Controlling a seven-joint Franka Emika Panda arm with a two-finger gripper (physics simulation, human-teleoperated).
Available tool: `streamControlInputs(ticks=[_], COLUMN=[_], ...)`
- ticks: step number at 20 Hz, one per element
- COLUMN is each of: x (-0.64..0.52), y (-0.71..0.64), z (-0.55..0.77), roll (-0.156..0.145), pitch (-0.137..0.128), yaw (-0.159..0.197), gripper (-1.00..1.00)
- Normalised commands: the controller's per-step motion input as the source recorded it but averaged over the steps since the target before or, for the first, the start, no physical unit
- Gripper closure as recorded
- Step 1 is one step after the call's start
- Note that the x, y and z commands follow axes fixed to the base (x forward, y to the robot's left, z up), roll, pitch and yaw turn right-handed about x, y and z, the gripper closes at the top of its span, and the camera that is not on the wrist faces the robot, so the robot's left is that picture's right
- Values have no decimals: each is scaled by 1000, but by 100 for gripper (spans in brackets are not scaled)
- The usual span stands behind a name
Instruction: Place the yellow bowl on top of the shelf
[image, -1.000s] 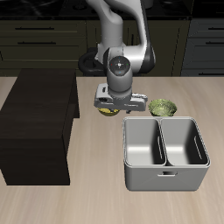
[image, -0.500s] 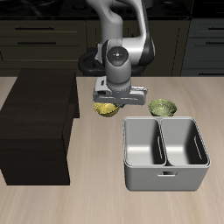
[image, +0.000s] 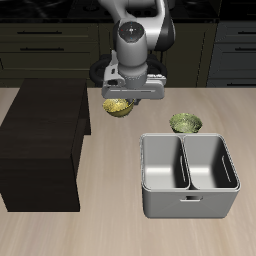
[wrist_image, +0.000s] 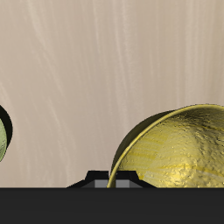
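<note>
The yellow bowl (image: 117, 107) hangs tilted from my gripper (image: 122, 101), which is shut on its rim and holds it in the air beside the shelf. The wrist view shows the bowl (wrist_image: 179, 149) close up, golden and speckled, above bare table. The shelf (image: 42, 140) is the large dark boxy unit with a flat top; the bowl is still below the level of its top, just off its edge.
A paler greenish bowl (image: 186, 123) sits on the table behind the grey two-compartment bin (image: 190, 175). The greenish bowl's edge also shows in the wrist view (wrist_image: 4, 136). Dark cabinets line the back.
My gripper has risen with the yellow bowl, lifting it off the table and a little toward the shelf. Nothing else has moved.
</note>
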Motion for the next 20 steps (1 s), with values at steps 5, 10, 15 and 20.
streamControlInputs(ticks=[5, 10, 15, 20], x=[-46, -57, -96, -72], y=[-128, -37, -7, -65], z=[651, 469, 611, 526], roll=[-31, -4, 4, -8], pitch=[-109, -52, -73, -65], yaw=[58, 19, 25, -4], gripper=[100, 100, 100, 100])
